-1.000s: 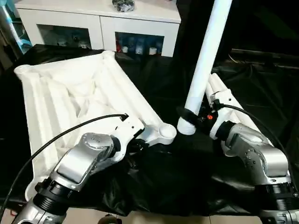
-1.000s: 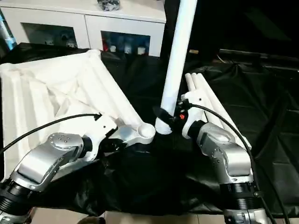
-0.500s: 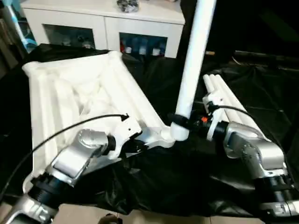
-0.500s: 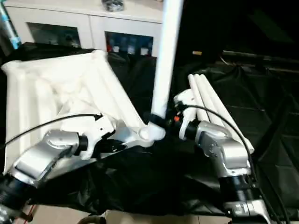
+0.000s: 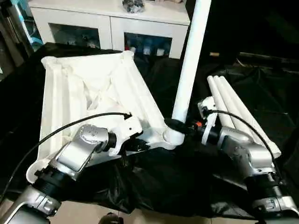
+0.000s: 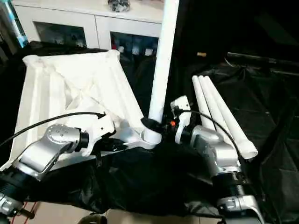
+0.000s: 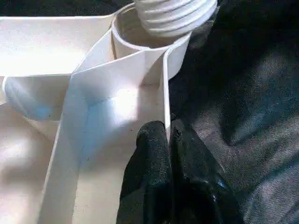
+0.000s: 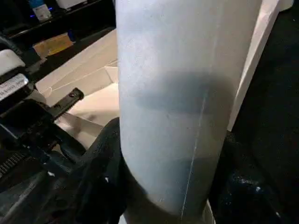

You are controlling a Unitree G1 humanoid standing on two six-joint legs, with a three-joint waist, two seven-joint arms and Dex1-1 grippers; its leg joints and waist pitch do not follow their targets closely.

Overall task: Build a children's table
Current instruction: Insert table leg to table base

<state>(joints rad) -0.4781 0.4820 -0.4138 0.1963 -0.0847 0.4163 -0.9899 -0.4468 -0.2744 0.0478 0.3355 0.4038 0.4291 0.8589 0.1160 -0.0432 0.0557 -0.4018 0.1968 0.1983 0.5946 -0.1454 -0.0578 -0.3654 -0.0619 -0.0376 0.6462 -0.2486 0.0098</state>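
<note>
Left wrist view: my left gripper point(image 7: 168, 135) is pinched on the tabletop point(image 5: 88, 88) rim; right gripper point(image 5: 180, 125) clamps the upright leg point(image 5: 189, 65), ridged end entering the corner socket point(image 7: 140, 35).

Both silver forearms reach forward and inward from the lower corners of the head views, converging near the middle. Left arm: elbow bent, wrist turned inward, a black cable arching over the forearm to the white wrist housing. Left tool point(image 5: 141, 145): black fingers point(image 7: 154, 154) pressed together, pinching a thin white rib between them in the wrist view. Right arm: forearm angled up and inward, wrist housing white with an orange mark, black cable looping over it. Right tool point(image 5: 176, 125): fingers point(image 8: 105, 158) set apart on either side of an upright white tube, clamped against its lower part.
</note>
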